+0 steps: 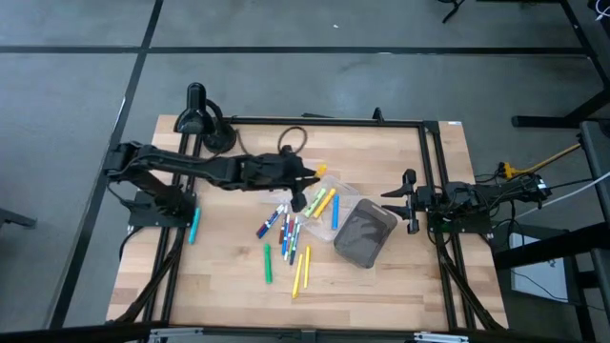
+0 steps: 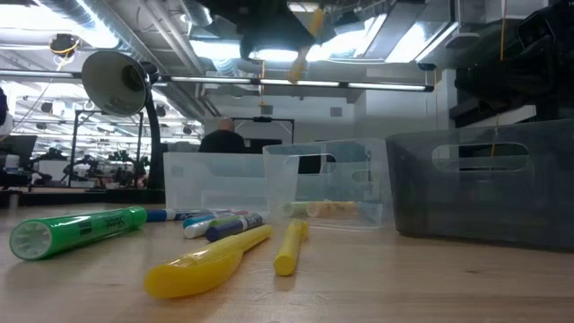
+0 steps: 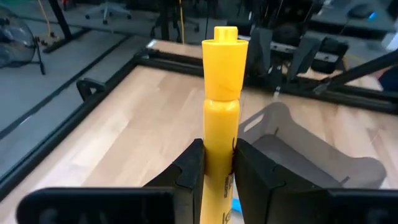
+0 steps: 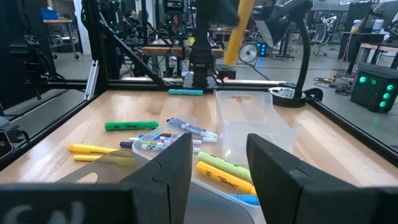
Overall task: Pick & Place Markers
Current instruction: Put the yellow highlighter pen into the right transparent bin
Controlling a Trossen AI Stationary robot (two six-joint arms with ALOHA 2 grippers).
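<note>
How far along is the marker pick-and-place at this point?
Early to midway. Done: a few markers already lie in a clear tray. In hand: the left gripper is shut on a yellow marker, lifted above the table beside the dark grey bin. Left: a cluster of loose markers lies on the wood. The right gripper waits open at the table's right edge.

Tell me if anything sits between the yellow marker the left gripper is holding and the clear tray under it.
Nothing visible does. The left gripper holds the yellow marker up in the air, above the clear tray that already has markers in it. Only open air shows between them. The right gripper waits off to the side.
</note>
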